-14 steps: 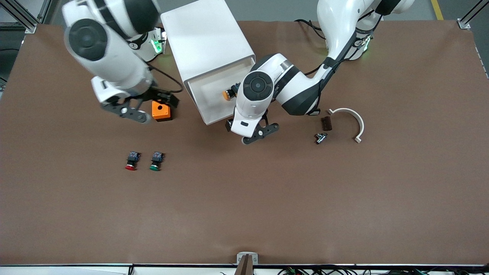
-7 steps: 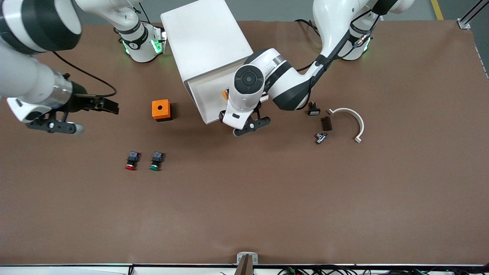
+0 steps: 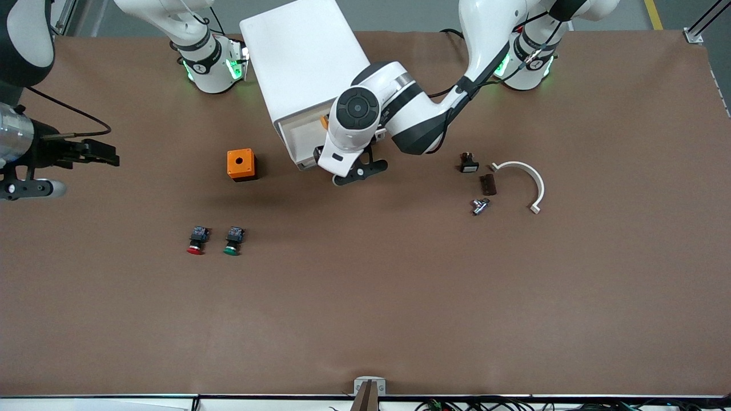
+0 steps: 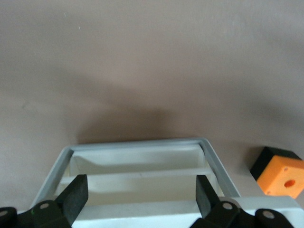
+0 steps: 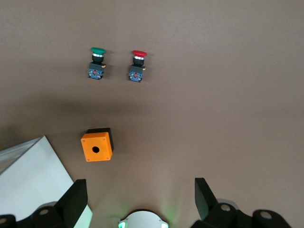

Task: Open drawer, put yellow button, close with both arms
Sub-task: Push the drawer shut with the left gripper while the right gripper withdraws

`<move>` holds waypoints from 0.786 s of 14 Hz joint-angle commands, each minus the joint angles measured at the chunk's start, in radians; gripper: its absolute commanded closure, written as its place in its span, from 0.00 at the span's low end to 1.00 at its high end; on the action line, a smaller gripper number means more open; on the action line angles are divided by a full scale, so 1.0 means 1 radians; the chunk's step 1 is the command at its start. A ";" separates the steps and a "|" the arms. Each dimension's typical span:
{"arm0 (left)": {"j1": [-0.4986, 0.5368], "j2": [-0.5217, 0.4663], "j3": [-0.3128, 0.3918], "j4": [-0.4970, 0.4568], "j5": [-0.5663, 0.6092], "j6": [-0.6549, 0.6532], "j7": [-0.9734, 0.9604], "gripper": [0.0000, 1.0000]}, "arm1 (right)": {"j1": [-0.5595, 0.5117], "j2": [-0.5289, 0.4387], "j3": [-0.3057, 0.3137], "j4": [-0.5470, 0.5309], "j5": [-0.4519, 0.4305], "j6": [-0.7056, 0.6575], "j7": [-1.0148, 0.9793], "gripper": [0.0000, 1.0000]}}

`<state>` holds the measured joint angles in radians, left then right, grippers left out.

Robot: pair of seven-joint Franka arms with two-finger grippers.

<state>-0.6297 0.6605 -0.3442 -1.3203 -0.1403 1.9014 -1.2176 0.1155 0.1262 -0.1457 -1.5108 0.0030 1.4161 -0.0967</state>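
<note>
The white cabinet stands between the arm bases. Its drawer sticks out a short way toward the front camera. A bit of the yellow button's orange cap shows in the drawer; the left arm hides the rest. My left gripper is at the drawer's front edge, open and empty. In the left wrist view the left gripper straddles the drawer's rim. My right gripper is open and empty, over the table at the right arm's end; it also shows in the right wrist view.
An orange box sits beside the drawer toward the right arm's end. A red button and a green button lie nearer the front camera. Small parts and a white curved piece lie toward the left arm's end.
The drawer has slid partway into the cabinet with my left gripper moving along at its front. My right arm has swung away from the orange box to its end of the table.
</note>
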 commanded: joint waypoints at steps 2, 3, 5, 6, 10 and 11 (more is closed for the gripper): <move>-0.022 -0.013 -0.004 -0.013 -0.042 -0.001 -0.003 0.00 | -0.040 0.012 0.018 0.066 -0.011 -0.020 -0.029 0.00; -0.034 -0.013 -0.004 -0.022 -0.056 -0.001 -0.003 0.00 | -0.040 0.012 0.018 0.067 -0.011 -0.019 -0.029 0.00; -0.057 -0.012 -0.004 -0.027 -0.091 -0.001 -0.003 0.00 | -0.042 0.010 0.017 0.111 -0.015 -0.031 -0.023 0.00; -0.064 -0.010 -0.004 -0.033 -0.099 -0.001 -0.002 0.00 | -0.043 0.010 0.015 0.124 -0.015 -0.042 -0.023 0.00; -0.087 -0.010 -0.006 -0.039 -0.102 -0.001 -0.003 0.00 | -0.074 0.009 0.011 0.150 0.000 -0.063 -0.026 0.00; -0.091 -0.009 -0.006 -0.039 -0.102 0.001 -0.003 0.00 | -0.073 0.009 0.015 0.150 -0.009 -0.074 -0.026 0.00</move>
<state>-0.7039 0.6604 -0.3461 -1.3436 -0.2151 1.9002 -1.2176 0.0609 0.1268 -0.1464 -1.3900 -0.0003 1.3730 -0.1112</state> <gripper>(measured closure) 0.000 0.000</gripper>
